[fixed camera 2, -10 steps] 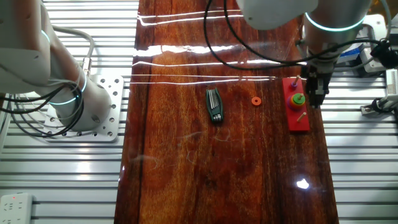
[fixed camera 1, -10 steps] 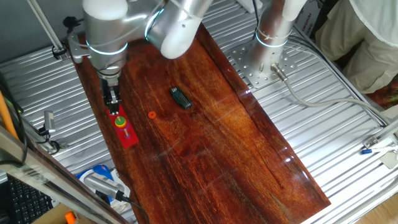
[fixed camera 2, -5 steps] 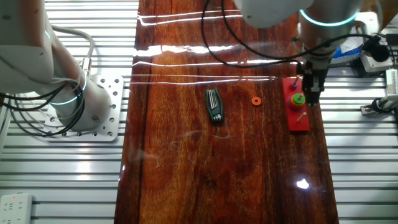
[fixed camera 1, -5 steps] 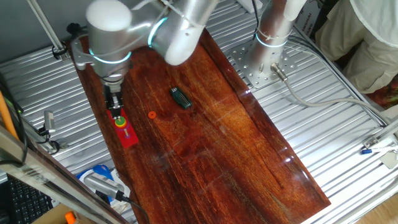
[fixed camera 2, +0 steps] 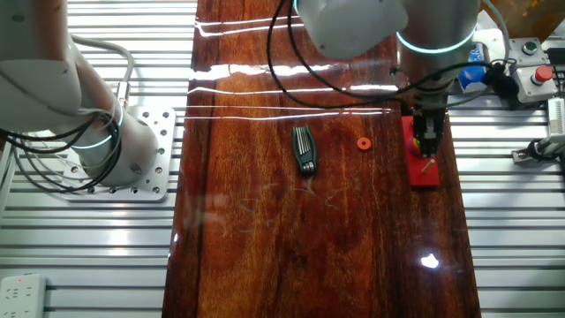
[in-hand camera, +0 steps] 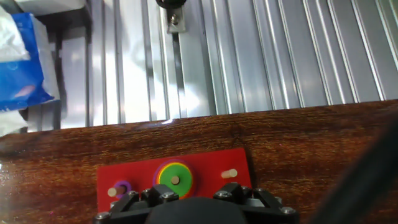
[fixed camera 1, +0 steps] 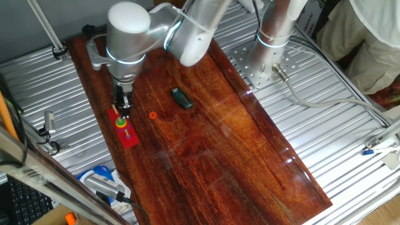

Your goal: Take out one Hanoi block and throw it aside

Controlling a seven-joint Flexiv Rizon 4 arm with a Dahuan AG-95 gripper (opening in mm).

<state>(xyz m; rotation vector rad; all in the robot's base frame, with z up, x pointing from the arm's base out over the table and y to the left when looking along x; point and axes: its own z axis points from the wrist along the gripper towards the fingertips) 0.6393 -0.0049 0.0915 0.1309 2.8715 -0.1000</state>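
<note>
The flat green ring with a centre hole [in-hand camera: 175, 176] is sitting on the middle peg of the red rectangular base plate [in-hand camera: 205, 169], on top of a yellow disc, with a purple piece on the neighbouring peg and a bare wooden peg on the other side. The plate is lying near the edge of the dark wooden table [fixed camera 1: 206, 144]. A small orange ring [fixed camera 2: 363, 143] is lying loose on the table just beside the plate, and a dark green multi-tool [fixed camera 2: 304, 149] is lying further in.

Compared with half a second ago and a second ago, the arm is shifting slightly sideways, and the gripper [fixed camera 1: 122, 110] is staying over the plate. The stack, orange ring and multi-tool are staying put. This probably means the approach is being lined up over the green ring, with the grasp not yet made.

The gripper is holding nothing and touching nothing that I can see. Its fingertips are visible at the bottom of the hand view, and it is about half open.
</note>
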